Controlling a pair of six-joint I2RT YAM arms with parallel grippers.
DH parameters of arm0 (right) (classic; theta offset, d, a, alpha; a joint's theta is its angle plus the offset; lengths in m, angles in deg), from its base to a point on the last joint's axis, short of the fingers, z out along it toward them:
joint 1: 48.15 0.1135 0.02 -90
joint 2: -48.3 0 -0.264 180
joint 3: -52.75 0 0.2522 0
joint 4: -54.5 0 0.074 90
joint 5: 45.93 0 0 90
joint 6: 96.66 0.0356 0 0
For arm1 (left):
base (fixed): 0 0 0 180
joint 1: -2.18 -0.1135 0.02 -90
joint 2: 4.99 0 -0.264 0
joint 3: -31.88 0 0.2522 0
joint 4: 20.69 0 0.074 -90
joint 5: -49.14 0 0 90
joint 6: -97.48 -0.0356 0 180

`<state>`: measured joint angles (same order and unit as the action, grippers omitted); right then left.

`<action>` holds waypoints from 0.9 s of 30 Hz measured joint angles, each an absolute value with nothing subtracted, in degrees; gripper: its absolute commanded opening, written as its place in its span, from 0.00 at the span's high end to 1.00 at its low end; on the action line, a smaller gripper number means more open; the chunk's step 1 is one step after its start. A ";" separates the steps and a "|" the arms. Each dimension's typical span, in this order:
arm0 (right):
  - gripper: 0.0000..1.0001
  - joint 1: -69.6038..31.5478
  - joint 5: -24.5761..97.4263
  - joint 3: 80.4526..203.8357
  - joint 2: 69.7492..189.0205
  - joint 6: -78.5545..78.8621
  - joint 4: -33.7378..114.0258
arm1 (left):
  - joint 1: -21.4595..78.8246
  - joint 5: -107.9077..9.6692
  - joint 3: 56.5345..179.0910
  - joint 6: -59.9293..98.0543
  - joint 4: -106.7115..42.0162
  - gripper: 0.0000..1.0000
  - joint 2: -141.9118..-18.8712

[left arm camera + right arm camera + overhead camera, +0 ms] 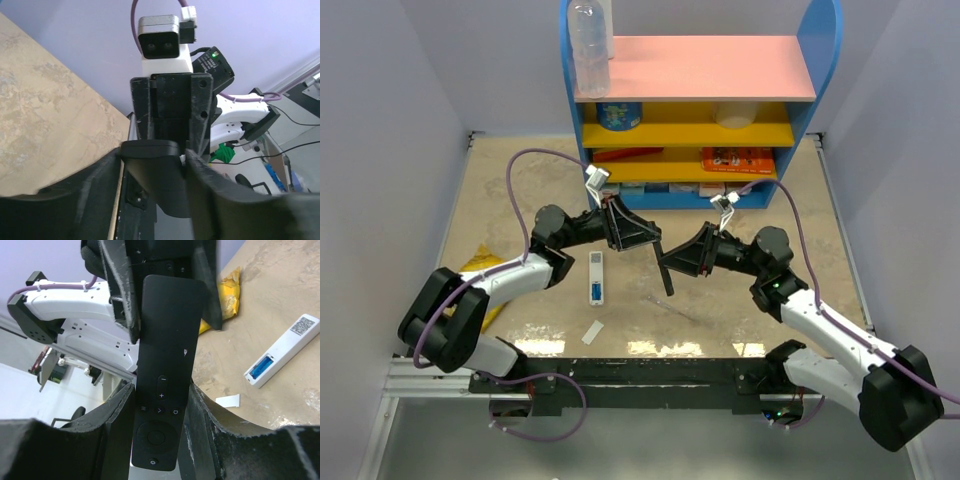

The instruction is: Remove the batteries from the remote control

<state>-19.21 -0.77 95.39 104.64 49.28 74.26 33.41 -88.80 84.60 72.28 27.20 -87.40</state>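
Right gripper [160, 400] clamped on button end of black remote [167, 340], left gripper [155, 156] closing on far end, held above table [770, 190]; white remote [595, 272] lies open beside, blue battery [261, 366] inside.

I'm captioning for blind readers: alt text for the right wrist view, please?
A black remote, buttons facing the camera, is gripped at its near end by the right gripper while the left gripper closes on its far end. On the table behind lies a white remote, its compartment open on a blue battery.
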 measured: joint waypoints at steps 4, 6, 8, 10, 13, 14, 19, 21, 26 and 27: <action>0.78 -19.23 -0.75 95.39 105.41 49.04 74.28 | 33.43 -89.00 84.60 73.44 28.18 0.68 -87.62; 0.72 -19.18 -0.71 95.39 105.43 48.80 74.02 | 33.45 -89.13 84.36 74.33 28.84 0.80 -87.94; 0.62 -19.18 -0.58 95.55 105.38 48.06 72.95 | 33.45 -89.19 84.19 74.68 29.29 0.94 -88.25; 0.49 -19.16 -0.42 96.07 105.21 47.05 71.04 | 33.45 -89.24 84.06 75.43 29.32 1.00 -88.53; 0.31 -19.07 0.67 97.69 104.71 44.52 66.15 | 33.45 -89.04 83.99 75.38 28.49 1.00 -88.56; 0.27 -18.99 1.74 98.59 104.42 43.40 63.68 | 33.45 -88.78 83.99 74.86 27.31 1.00 -88.53; 0.23 -18.96 9.13 103.63 102.54 34.86 50.11 | 33.49 -83.45 86.20 67.86 9.23 1.00 -87.11; 0.25 -18.92 11.90 105.56 102.26 31.40 45.49 | 33.49 -79.64 88.45 64.89 0.14 1.00 -86.50; 0.31 -17.46 17.85 108.49 103.92 26.33 38.85 | 33.47 -71.73 91.82 61.20 -15.25 1.00 -84.88; 0.32 -16.71 18.77 108.68 104.55 25.76 38.17 | 33.49 -70.42 92.19 60.74 -17.70 1.00 -84.69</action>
